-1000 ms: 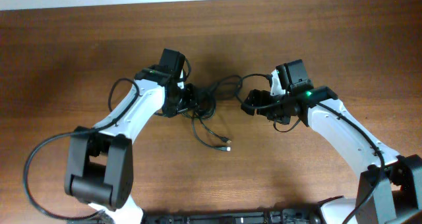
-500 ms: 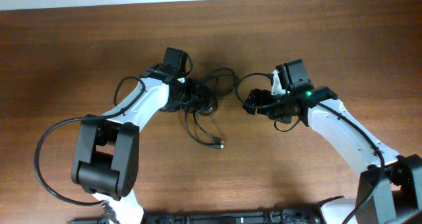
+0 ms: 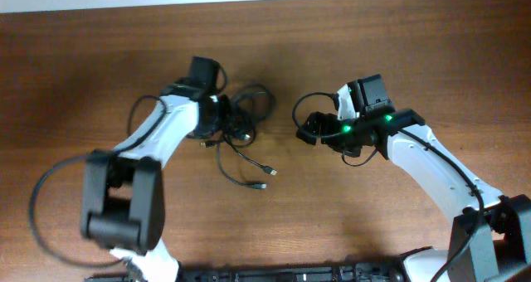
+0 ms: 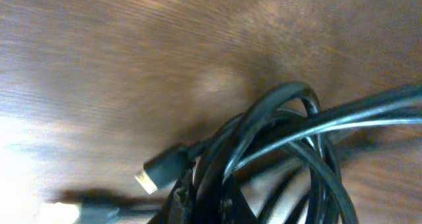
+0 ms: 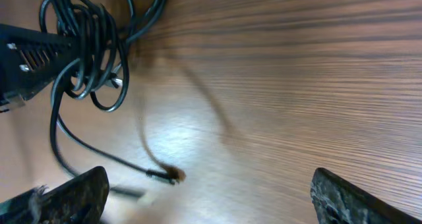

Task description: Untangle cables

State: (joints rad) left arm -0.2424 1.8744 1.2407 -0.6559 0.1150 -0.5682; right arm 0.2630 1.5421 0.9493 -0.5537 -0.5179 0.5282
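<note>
Teasing the cables [image 3: 241, 126] apart is underway. The left gripper [image 3: 224, 120] seemingly pinches them (knotted, left of centre), and the right gripper [image 3: 305, 133] gapes wide, empty — next it needs one loose strand.

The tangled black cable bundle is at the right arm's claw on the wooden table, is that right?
Not quite. The cables are bunched at the left claw, not the right claw, which is open. The overhead view shows it. They do lie on the wooden table.
</note>
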